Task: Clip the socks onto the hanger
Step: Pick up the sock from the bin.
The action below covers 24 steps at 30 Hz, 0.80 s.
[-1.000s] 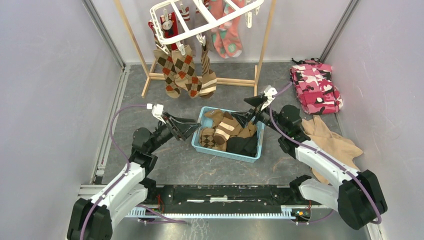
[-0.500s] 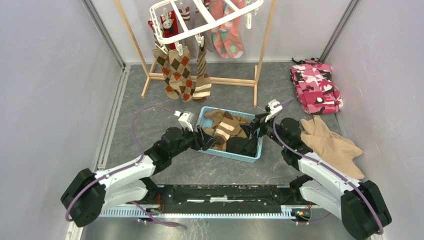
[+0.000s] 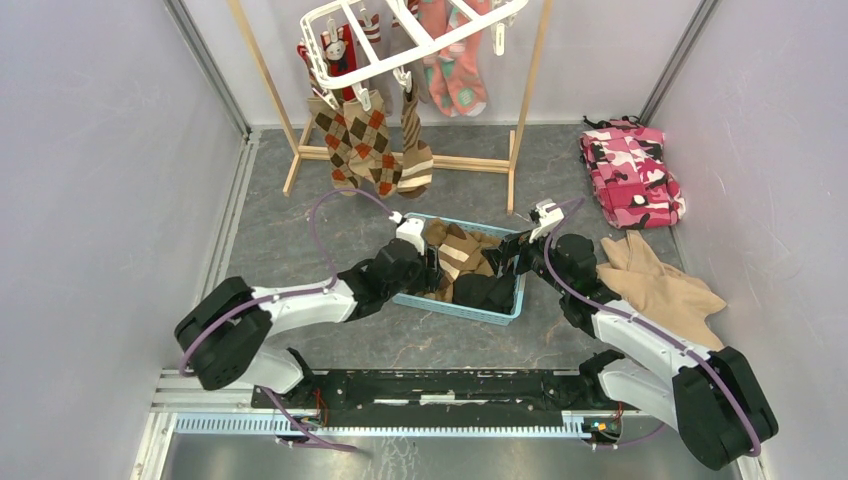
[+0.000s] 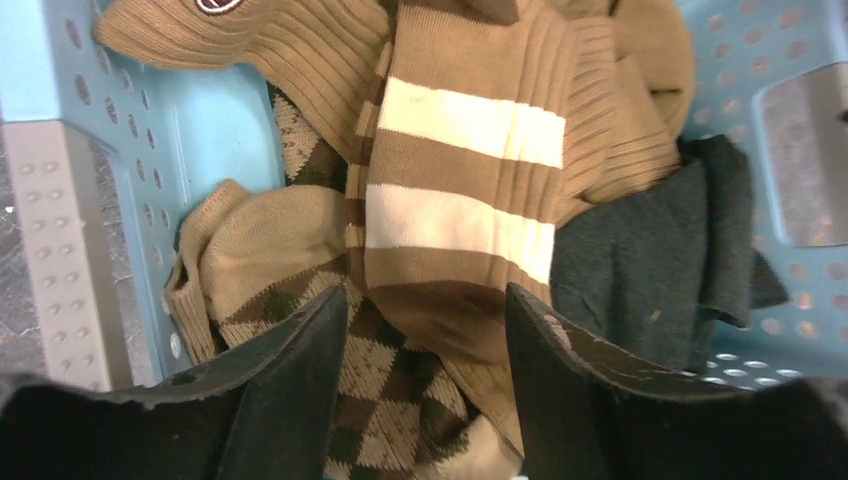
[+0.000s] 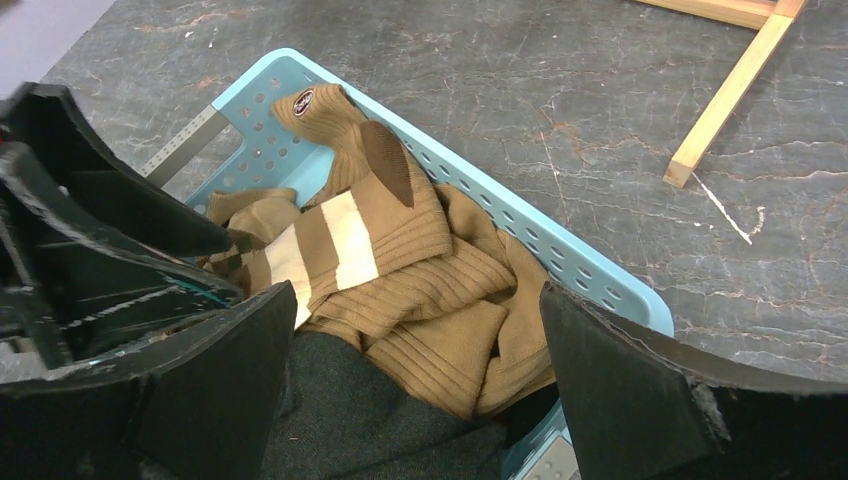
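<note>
Loose socks [image 3: 462, 262] fill a light blue basket [image 3: 452, 308]: a brown sock with cream stripes [image 4: 460, 190], an argyle sock [image 4: 385, 395], ribbed tan socks [image 5: 440, 320] and black socks [image 4: 650, 250]. My left gripper [image 3: 432, 268] is open inside the basket's left half, its jaws [image 4: 428, 310] straddling the striped sock's toe and the argyle sock. My right gripper [image 3: 508, 258] is open over the basket's right end, above tan and black socks [image 5: 415, 315]. The white hanger [image 3: 400, 35] hangs at the back with argyle, striped and pink socks [image 3: 370, 145] clipped to it.
The hanger hangs on a light wooden frame stand [image 3: 480, 162] behind the basket. A pink camouflage cloth [image 3: 632, 172] lies at the back right, a beige cloth [image 3: 665, 290] beside my right arm. Grey walls close in on both sides.
My left arm has swung right and reached into the basket, its gripper now over the socks. My right gripper has lowered slightly at the basket's right end. The hung socks sway.
</note>
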### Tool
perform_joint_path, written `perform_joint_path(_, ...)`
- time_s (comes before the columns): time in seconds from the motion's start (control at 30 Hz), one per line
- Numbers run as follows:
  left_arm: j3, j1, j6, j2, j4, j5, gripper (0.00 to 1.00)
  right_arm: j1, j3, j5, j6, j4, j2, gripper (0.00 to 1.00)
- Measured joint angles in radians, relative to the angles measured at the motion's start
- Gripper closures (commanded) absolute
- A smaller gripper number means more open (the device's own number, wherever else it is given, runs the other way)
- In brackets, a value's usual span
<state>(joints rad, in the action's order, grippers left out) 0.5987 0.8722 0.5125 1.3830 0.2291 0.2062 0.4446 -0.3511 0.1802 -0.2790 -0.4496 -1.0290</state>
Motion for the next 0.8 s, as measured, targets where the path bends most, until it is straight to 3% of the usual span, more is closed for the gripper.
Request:
perform_joint_path(0.17, 0.057, 0.001, -0.031, 0.099, -0.02, -0.002, 0.65, 0.0, 0.0, -0.002, -0.005, -0.003, -0.003, 0.02)
perform_joint_path(0.37, 0.083, 0.001, -0.048, 0.114, -0.024, -0.027, 0.97, 0.0, 0.0, -0.002, -0.008, -0.005, -0.003, 0.02)
perform_joint_path(0.53, 0.083, 0.001, -0.055, 0.073, -0.037, -0.044, 0.98, 0.0, 0.0, -0.002, -0.009, -0.005, -0.003, 0.02)
perform_joint_path(0.8, 0.084, -0.005, -0.065, -0.139, -0.042, -0.071, 0.98, 0.0, 0.003, 0.028, -0.012, -0.017, -0.003, 0.02)
